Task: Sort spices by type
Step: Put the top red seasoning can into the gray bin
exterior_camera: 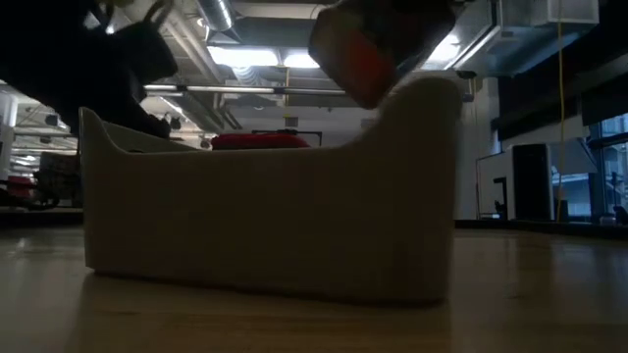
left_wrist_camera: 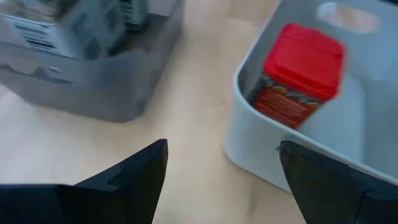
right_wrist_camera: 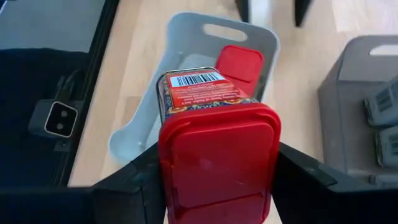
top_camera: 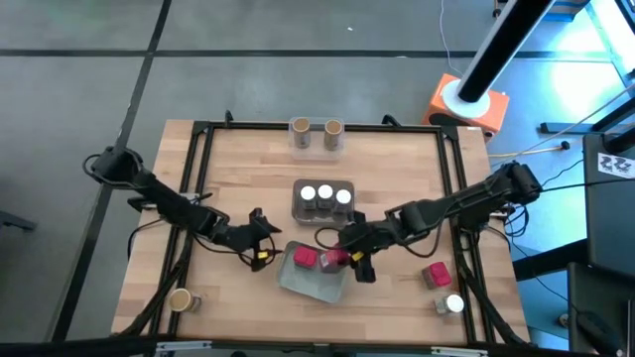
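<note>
I see a white-lidded jar [top_camera: 453, 304] and red box [top_camera: 434, 274] near right, my right gripper [top_camera: 344, 256] clamped on a red tin [right_wrist_camera: 214, 140] above the tray [top_camera: 327, 287], left gripper [top_camera: 260, 238] spread beside it, three jars [top_camera: 325, 194] behind

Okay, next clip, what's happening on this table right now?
The right gripper holds a red-lidded boxy spice tin above the light grey tray, where another red tin already stands. The left gripper waits open beside that tray. Three white-lidded dark jars sit in a darker grey tray. Two tan-topped cylinders sit in a clear tray. Still loose on the table: a third, one red tin and one white-lidded jar.
</note>
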Robot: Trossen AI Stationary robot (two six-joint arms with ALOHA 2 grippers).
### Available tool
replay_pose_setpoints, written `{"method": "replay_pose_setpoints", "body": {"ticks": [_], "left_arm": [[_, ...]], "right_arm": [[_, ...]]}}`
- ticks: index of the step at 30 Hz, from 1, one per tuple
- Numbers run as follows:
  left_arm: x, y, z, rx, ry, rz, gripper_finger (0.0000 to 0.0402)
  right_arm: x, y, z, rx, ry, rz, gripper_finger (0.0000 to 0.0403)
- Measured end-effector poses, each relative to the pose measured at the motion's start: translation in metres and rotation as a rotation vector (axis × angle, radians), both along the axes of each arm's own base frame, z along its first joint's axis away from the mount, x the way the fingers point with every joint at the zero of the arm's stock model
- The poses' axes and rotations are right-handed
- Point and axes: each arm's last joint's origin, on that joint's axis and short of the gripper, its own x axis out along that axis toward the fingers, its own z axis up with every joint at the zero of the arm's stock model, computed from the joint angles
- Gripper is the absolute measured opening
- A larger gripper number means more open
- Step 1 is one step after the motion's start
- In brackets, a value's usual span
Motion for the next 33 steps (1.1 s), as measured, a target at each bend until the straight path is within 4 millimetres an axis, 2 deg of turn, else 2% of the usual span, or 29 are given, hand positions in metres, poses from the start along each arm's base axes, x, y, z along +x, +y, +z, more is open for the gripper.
{"method": "replay_pose_setpoints", "body": {"ticks": [11, 16, 20, 28, 33], "left_arm": [[-0.009, -0.019, 0.001, -0.114, -0.011, -0.019, 0.0294], [-0.011, -0.024, 0.001, -0.115, -0.017, -0.022, 0.0294], [-0.011, -0.023, 0.001, -0.093, -0.019, -0.018, 0.0294], [-0.011, -0.023, 0.001, -0.086, -0.021, -0.016, 0.0294], [-0.011, -0.022, 0.0, -0.064, -0.024, -0.015, 0.0294]], "right_arm": [[0.0, 0.004, -0.004, 0.007, 0.019, -0.003, 0.0216], [0.009, 0.008, -0.018, -0.004, 0.057, -0.005, 0.0216], [0.023, 0.019, -0.007, -0.021, 0.052, 0.03, 0.0216], [0.049, 0.027, 0.002, -0.092, 0.317, -0.018, 0.0216], [0.062, 0.033, -0.011, -0.115, 0.431, -0.056, 0.0216]]}}
